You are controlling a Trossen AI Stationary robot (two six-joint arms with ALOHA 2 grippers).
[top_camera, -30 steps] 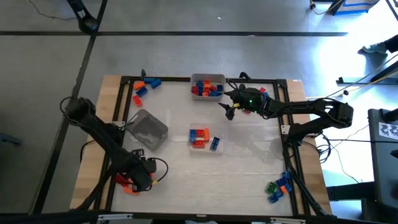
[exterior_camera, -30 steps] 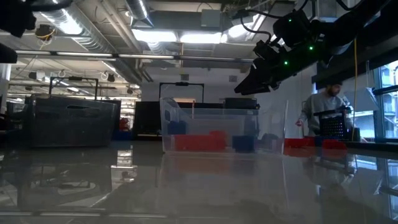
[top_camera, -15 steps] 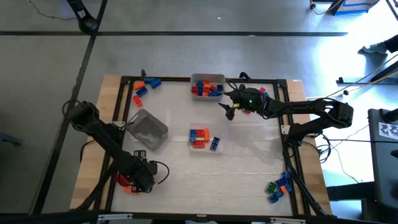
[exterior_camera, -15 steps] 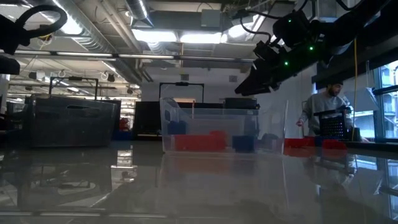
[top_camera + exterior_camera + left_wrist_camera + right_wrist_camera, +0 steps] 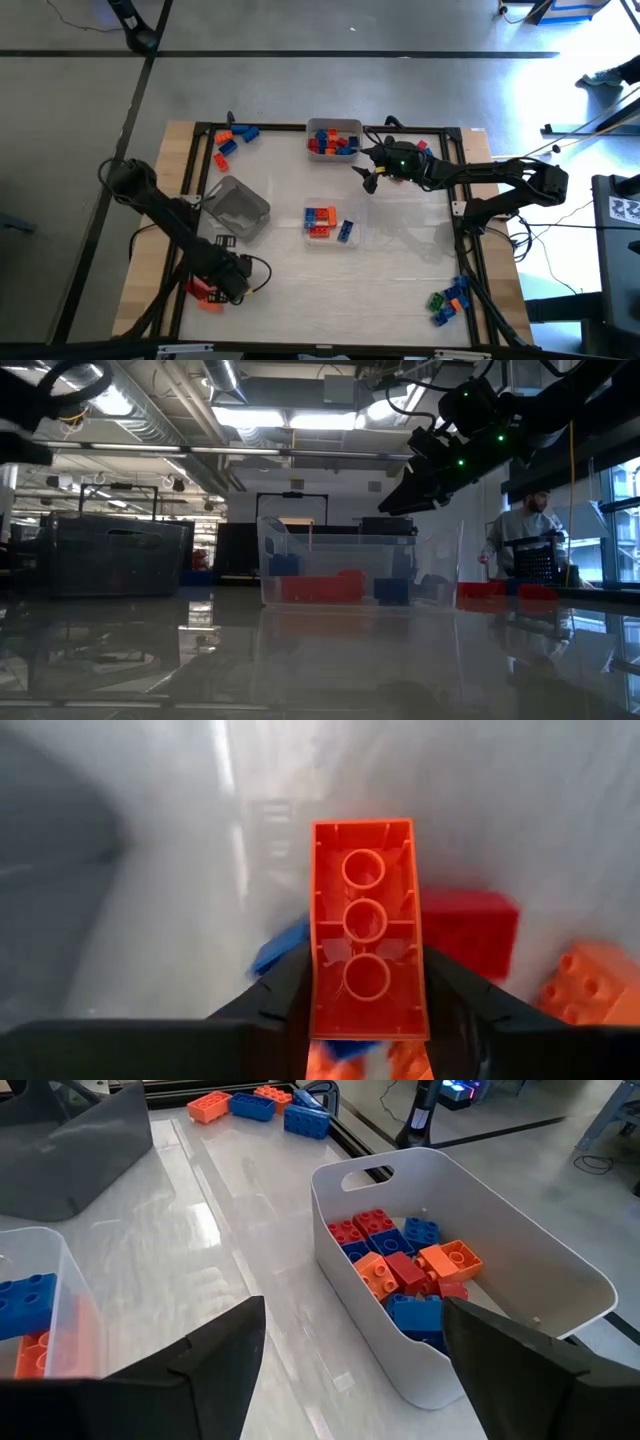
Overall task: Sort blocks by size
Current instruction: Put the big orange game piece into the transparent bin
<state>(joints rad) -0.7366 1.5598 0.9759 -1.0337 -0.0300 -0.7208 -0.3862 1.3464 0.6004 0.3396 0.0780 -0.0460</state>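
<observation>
At the table's near left, my left gripper (image 5: 232, 283) points down over a small pile of red and orange blocks (image 5: 205, 293) and is shut on an orange block (image 5: 365, 925). That block's hollow underside faces the wrist camera. A red block (image 5: 470, 930), another orange one (image 5: 590, 985) and a blue one (image 5: 278, 948) lie under it. My right gripper (image 5: 368, 180) hangs open and empty above the table, beside the white bin (image 5: 333, 138) of blocks at the far middle. My left gripper pinches the orange block's two long sides (image 5: 318, 982) between its two fingers (image 5: 285, 995), near one end. The fingers come from above, pointing down, across the block. The block lies underside up. Whether it is clear of the pile I cannot tell.
A clear tray (image 5: 352, 238) at the table's middle holds orange, red and blue blocks. A grey tray (image 5: 238, 208) stands to its left. Loose blocks lie at the far left corner (image 5: 232, 140) and the near right corner (image 5: 450, 300). A black frame (image 5: 455, 215) rims the table.
My left gripper has rolled a little about its own downward line while staying over the near-left pile.
</observation>
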